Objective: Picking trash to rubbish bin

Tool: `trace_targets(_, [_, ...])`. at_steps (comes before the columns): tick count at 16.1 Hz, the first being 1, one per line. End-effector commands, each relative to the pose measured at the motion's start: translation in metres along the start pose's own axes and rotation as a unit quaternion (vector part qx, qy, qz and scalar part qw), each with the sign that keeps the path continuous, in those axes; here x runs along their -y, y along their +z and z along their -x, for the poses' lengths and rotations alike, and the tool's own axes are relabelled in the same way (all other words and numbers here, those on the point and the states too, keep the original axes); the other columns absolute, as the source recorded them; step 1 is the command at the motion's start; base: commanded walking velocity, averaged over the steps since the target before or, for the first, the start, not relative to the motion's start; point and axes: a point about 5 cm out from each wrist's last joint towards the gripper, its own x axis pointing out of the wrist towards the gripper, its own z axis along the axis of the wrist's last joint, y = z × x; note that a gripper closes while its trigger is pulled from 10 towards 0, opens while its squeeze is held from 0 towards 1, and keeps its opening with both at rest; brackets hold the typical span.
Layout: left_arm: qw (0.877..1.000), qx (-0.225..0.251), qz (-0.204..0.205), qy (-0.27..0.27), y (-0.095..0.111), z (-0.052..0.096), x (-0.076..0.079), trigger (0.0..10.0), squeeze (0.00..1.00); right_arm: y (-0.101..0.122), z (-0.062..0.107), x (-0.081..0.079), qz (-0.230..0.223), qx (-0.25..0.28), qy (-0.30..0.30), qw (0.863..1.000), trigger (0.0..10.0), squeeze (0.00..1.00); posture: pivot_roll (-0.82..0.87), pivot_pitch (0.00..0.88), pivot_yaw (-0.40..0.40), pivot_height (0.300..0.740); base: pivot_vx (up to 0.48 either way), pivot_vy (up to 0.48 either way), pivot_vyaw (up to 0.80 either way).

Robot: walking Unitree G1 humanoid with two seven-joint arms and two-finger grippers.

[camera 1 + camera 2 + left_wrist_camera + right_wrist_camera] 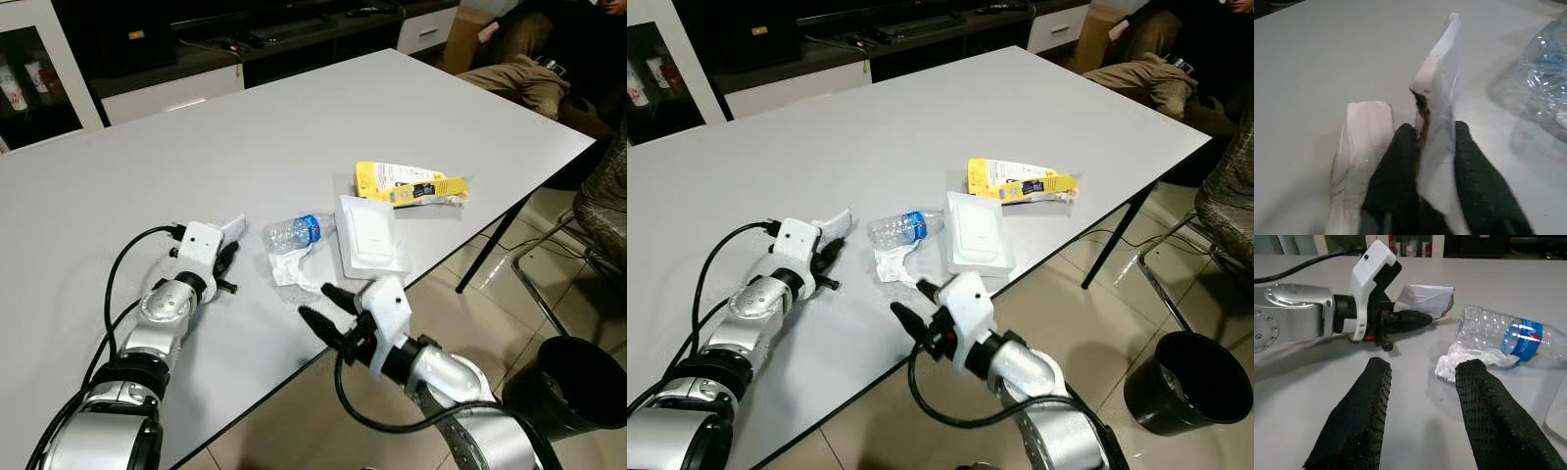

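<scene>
We see the black bin (573, 382) cut off by the picture's edge. The seated person (534, 69) is cropped, legs, torso and a hand showing. The yellow packet's (407, 183) print is too small to read.

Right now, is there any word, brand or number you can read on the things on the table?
None can be read.
Plastic bottle: blue label with a red mark, print blurred.
Yellow packet: black panel with print, too small.
White flat box: no print visible.
White scrap in the left gripper: blank.

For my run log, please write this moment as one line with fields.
left tool: shut on white paper scrap | right tool: open, facing crumpled tissue and plastic bottle | bin: on floor
</scene>
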Motion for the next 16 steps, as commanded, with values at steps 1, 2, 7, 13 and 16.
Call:
trace_targets(1, [1.0, 0.007, 0.01, 0.003, 0.0, 0.005, -0.007, 0.0, 0.0, -0.003, -0.004, 0.012, 0.013, -0.007, -0.044, 0.999, 10.0, 0.0, 0.01, 0.0, -0.02, 0.74, 0.0, 0.0, 0.0])
trace_targets(2, [1.0, 0.015, 0.016, 0.009, 0.001, 0.008, -0.012, 0.0, 0.0, -0.005, -0.009, 0.02, 0.021, -0.013, -0.072, 0.997, 10.0, 0.0, 0.01, 0.0, -0.017, 0.74, 0.0, 0.0, 0.0])
trace_targets(7, [0.994, 0.078, 0.023, 0.07, 0.014, 0.056, -0.048, 0.0, 0.0, -0.011, -0.041, 0.044, -0.01, -0.022, -0.093, 0.995, 10.0, 1.0, 0.04, 0.0, -0.025, 0.74, 0.0, 0.0, 0.0])
trace_targets(13, [0.994, 0.106, 0.03, 0.006, 0.046, 0.113, -0.026, 0.0, 0.0, -0.009, -0.09, 0.06, 0.032, -0.054, -0.09, 0.994, 10.0, 1.0, 0.1, 0.0, -0.053, 0.74, 0.0, 0.0, 0.0])
trace_targets(16, [0.995, 0.092, 0.032, 0.003, 0.049, 0.122, -0.022, 0.0, 0.0, -0.016, -0.099, 0.057, 0.035, -0.074, -0.086, 0.993, 10.0, 0.0, 0.11, 0.0, -0.052, 0.74, 0.0, 0.0, 0.0])
